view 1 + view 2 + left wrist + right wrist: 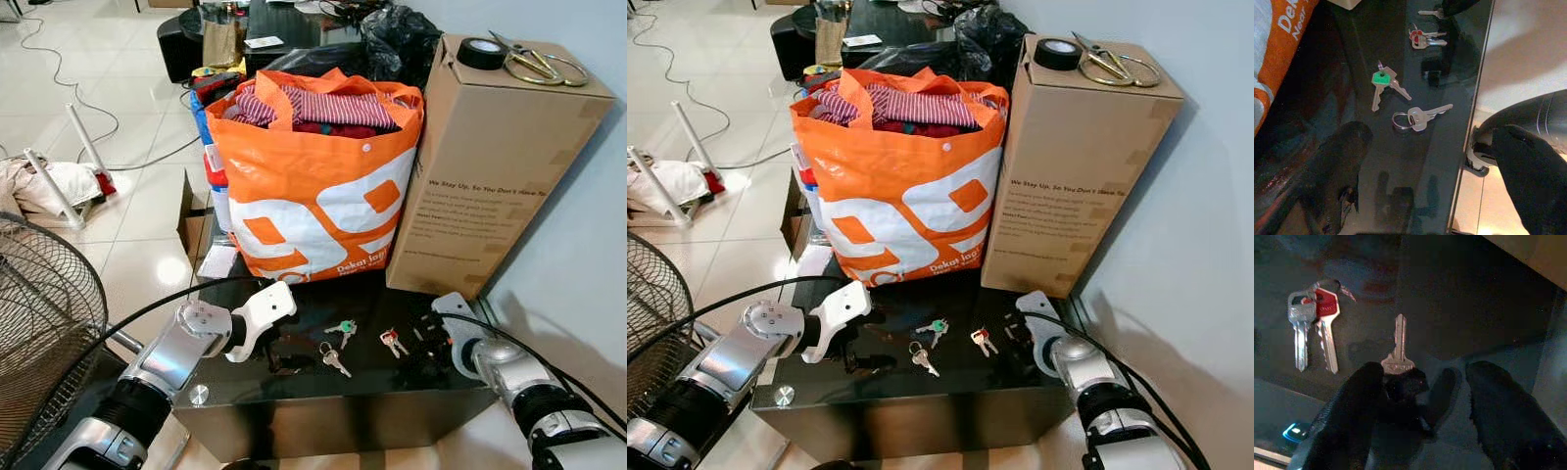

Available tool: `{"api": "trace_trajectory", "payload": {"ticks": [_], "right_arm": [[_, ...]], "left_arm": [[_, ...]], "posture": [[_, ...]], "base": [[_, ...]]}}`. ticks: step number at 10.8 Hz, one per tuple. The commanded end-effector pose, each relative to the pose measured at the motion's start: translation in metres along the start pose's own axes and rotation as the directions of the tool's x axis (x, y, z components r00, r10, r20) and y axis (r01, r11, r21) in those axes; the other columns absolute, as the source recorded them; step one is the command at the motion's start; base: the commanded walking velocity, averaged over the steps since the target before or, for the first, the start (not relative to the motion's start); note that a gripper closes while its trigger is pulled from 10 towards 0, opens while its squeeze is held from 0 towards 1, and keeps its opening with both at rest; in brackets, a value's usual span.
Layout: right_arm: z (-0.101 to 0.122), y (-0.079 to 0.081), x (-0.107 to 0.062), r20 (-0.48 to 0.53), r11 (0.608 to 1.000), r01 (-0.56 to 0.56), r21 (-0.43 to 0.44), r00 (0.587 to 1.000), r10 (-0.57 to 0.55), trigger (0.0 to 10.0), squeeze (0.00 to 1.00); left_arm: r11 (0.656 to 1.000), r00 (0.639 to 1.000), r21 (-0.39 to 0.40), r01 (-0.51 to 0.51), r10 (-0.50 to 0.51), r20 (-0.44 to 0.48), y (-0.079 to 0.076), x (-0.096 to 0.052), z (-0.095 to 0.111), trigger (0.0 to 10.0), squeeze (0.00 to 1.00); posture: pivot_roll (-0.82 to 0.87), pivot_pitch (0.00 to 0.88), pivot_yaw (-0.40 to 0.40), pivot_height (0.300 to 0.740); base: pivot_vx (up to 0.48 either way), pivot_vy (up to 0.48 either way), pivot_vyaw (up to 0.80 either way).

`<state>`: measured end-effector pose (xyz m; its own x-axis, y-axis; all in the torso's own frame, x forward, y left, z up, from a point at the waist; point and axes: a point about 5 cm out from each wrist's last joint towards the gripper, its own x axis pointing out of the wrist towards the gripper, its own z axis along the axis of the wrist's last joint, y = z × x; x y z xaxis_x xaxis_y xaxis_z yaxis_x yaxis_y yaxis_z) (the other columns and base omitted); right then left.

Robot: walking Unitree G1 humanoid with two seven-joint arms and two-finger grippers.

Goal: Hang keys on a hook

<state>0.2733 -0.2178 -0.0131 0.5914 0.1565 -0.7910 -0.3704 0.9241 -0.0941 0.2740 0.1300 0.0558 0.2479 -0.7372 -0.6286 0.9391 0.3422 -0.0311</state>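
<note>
**Jaws apart over a lone key, no hook in sight**

Parted jaws of the right gripper (1422,396) sit low over the dark glossy table (372,392), holding nothing; a single silver key (1397,352) lies just ahead of its fingertips, near the table's right end. Just beside that key lies a pair with a red head (1315,325) on a small ring. Toward the middle rest a green-headed pair (1382,85) and a plain silver key on a ring (1418,116).

These keys look light, stiff and thin, lying flat on a slick top, so I judge they would skid under a push. The ring or the broad head seems the best place to pinch, since a flat blade offers little edge.

The left gripper (257,328) hovers at the table's left side with its jaws wide, empty.

Behind the keys stand an orange bag (313,191) stuffed with clothes and a tall cardboard box (490,166) bearing a tape roll (482,52) and scissors (537,65). A fan grille (44,313) stands to the left.
</note>
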Motion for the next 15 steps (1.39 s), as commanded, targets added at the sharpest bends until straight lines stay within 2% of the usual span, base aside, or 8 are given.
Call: {"api": "trace_trajectory", "payload": {"ticks": [1, 7, 15], "right_arm": [[0.0046, -0.0064, -0.0020, 0.012, 1.000, 0.009, -0.006, 1.000, -0.009, 0.0, 0.00], [-0.0033, -0.0049, -0.0006, -0.009, 1.000, 0.003, -0.009, 1.000, -0.004, 0.0, 0.00], [0.0003, -0.0101, -0.0038, 0.014, 0.999, -0.014, -0.030, 1.000, 0.015, 0.0, 0.00]], "left_arm": [[1.000, 1.000, 0.016, -0.005, 0.005, -0.014, 0.0036, -0.0026, 0.0013, 10.0, 0.00], [1.000, 1.000, 0.018, 0.008, -0.008, -0.024, 0.0051, -0.0040, -0.0010, 10.0, 0.00], [1.000, 1.000, 0.025, 0.004, -0.003, -0.017, 0.0078, -0.0053, 0.0002, 10.0, 0.00]], "posture": [[-0.11, 0.000, -0.009, 0.740], [-0.11, 0.000, 0.000, 0.740], [-0.11, 0.000, 0.000, 0.740]], "base": [[0.000, 0.000, 0.00], [0.000, 0.000, 0.00], [0.000, 0.000, 0.00]]}}
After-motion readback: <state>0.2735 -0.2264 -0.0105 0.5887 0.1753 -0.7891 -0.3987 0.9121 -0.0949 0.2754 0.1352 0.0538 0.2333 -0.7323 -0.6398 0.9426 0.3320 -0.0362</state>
